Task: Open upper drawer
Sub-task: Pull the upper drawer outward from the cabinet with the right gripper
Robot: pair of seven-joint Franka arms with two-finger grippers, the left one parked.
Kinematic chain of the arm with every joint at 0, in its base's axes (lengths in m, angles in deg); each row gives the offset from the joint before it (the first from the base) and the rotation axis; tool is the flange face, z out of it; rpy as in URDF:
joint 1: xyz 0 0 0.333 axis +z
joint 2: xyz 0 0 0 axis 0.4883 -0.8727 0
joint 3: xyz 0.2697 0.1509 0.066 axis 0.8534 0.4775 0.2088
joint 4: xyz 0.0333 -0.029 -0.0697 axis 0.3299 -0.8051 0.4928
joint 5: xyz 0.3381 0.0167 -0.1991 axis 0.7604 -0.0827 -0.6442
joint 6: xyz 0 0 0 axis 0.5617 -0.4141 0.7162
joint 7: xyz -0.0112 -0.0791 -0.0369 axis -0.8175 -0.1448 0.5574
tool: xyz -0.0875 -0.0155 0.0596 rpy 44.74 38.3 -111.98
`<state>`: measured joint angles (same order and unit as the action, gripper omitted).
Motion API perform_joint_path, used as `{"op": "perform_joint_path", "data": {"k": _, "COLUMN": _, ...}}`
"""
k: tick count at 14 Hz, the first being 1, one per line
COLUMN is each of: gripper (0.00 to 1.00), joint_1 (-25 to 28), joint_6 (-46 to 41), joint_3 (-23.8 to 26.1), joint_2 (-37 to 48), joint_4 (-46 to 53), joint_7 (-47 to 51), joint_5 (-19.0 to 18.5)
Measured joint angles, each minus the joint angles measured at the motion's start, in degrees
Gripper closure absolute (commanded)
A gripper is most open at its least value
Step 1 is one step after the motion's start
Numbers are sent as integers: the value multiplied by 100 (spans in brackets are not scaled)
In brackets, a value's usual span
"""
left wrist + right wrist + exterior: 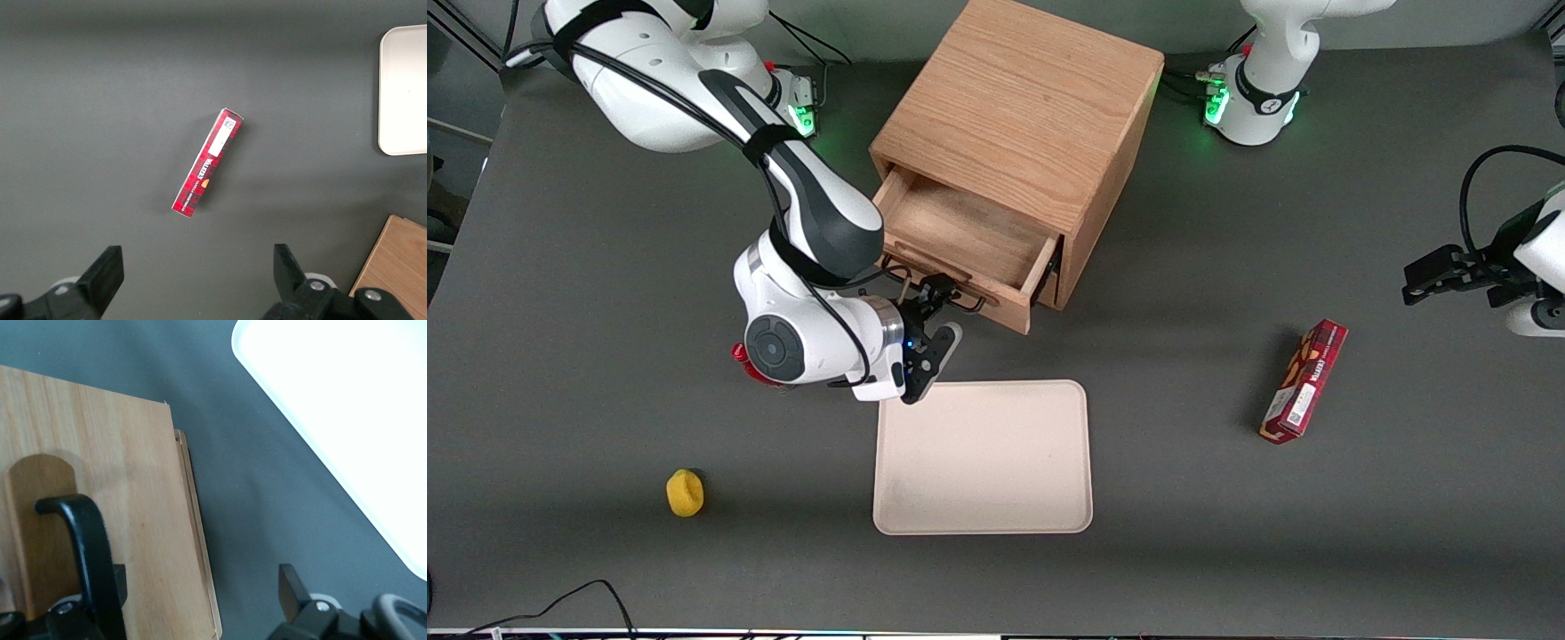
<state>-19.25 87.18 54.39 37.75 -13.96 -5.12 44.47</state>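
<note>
The light oak cabinet (1023, 98) stands at the middle of the table. Its upper drawer (969, 236) is pulled out toward the front camera, and its wooden inside shows empty. The black bar handle (963, 300) runs along the drawer front. My right gripper (943, 318) is open at that handle, one finger by the bar and the other nearer the camera. In the right wrist view the drawer front (133, 487) and the handle (87, 547) are close up. The gripper (202, 581) straddles the front's edge with its fingers wide apart. The lower drawer is hidden.
A cream tray (983, 458) lies just nearer the camera than the gripper, also in the right wrist view (347, 420). A red snack box (1304, 380) lies toward the parked arm's end. A yellow object (685, 492) lies toward the working arm's end.
</note>
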Motion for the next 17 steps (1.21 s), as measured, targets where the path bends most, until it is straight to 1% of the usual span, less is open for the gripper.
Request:
{"op": "perform_joint_path", "data": {"k": 11, "gripper": 0, "joint_1": -4, "joint_6": -406, "joint_3": -350, "joint_2": -530, "joint_4": 1009, "joint_7": 0, "joint_5": -100}}
{"op": "perform_joint_path", "data": {"k": 17, "gripper": 0, "joint_1": 0, "joint_6": -488, "joint_3": -498, "joint_2": -662, "joint_4": 1310, "joint_7": -160, "joint_5": -117}}
